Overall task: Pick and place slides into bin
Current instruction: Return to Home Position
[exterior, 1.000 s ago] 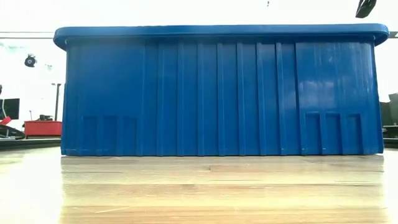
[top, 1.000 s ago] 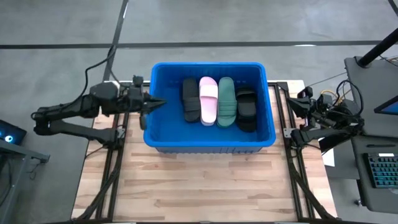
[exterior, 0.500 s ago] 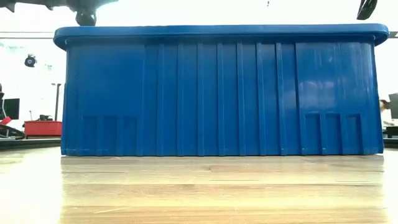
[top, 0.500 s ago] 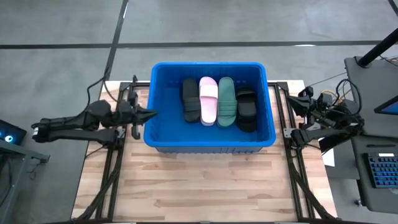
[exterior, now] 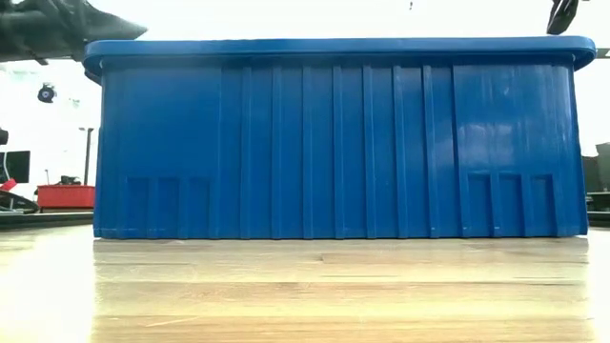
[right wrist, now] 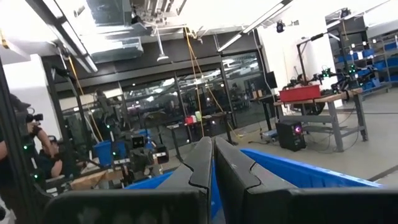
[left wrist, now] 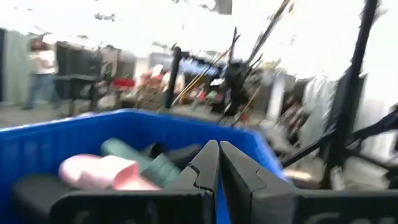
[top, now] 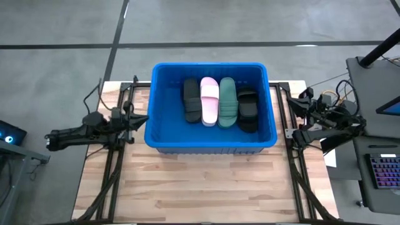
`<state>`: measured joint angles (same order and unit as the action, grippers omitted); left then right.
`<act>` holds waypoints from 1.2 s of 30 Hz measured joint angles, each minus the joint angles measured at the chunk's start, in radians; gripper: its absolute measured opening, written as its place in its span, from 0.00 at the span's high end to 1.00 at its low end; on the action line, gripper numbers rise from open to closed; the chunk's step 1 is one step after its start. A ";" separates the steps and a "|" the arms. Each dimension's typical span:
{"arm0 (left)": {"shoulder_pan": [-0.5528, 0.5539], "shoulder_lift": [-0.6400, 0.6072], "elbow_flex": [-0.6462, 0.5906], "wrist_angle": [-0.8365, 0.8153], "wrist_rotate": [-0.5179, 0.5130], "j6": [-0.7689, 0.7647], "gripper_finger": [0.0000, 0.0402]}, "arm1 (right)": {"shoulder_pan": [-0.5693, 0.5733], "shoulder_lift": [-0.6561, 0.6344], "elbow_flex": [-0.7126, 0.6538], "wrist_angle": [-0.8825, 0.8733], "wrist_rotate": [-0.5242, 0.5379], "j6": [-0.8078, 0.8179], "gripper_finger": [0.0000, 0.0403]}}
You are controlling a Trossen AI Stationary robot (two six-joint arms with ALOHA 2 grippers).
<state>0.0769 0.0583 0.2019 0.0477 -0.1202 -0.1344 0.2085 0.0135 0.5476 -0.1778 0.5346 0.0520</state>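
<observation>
Blue plastic bin [top: 211,142] stands at the far middle of the wooden bench [top: 206,187]. Inside it the slides [top: 209,100] lie side by side: black, pale pink, dark green, black.

Left gripper [left wrist: 218,149] hangs just outside the bin's left wall, fingers clenched together, grasping nothing. Right gripper [right wrist: 212,148] sits folded at the bench's right edge, fingers likewise pressed together and empty.

The low view shows only the bin's ribbed front wall; the contents show from overhead and, in part, over the rim in the left wrist view.
</observation>
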 joint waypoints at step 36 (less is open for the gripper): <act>-0.004 0.011 -0.194 0.231 0.108 -0.003 1.00 | 0.001 0.015 -0.242 0.118 -0.200 -0.042 0.98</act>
<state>0.0731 0.0696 0.0078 0.2786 -0.0124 -0.1373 0.2092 0.0284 0.3056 -0.0598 0.3346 0.0100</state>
